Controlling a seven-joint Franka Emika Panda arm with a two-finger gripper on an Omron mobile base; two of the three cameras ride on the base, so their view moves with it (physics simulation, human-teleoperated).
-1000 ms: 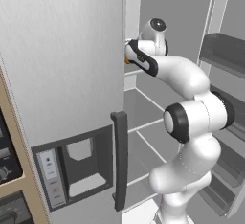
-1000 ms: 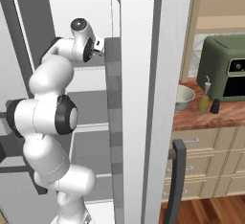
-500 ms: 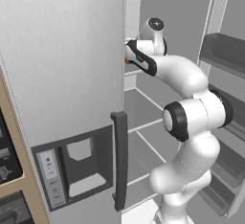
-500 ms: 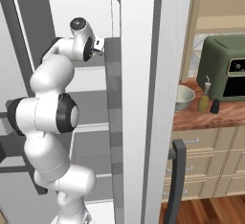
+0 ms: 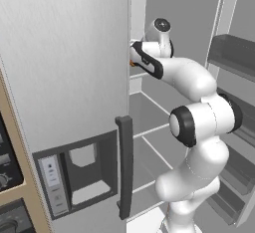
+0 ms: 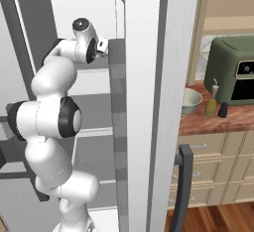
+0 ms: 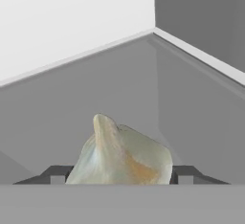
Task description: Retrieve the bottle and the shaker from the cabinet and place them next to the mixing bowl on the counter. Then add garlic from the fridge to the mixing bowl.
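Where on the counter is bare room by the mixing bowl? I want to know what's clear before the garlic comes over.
On the counter, bare surface shows in front of the mixing bowl, along the front edge. To the bowl's right it is crowded: the bottle, then the shaker, with the green appliance behind. The bowl's left is hidden by the fridge door.

Garlic (image 7: 122,156) papery, pale; fridge shelf (image 7: 143,89) see-through glass.

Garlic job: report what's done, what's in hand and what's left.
Done: the bottle and the shaker stand beside the mixing bowl on the counter. In hand: inside the open fridge, the gripper has a finger on each side of the garlic. Left: lifting it out and dropping it in the bowl.
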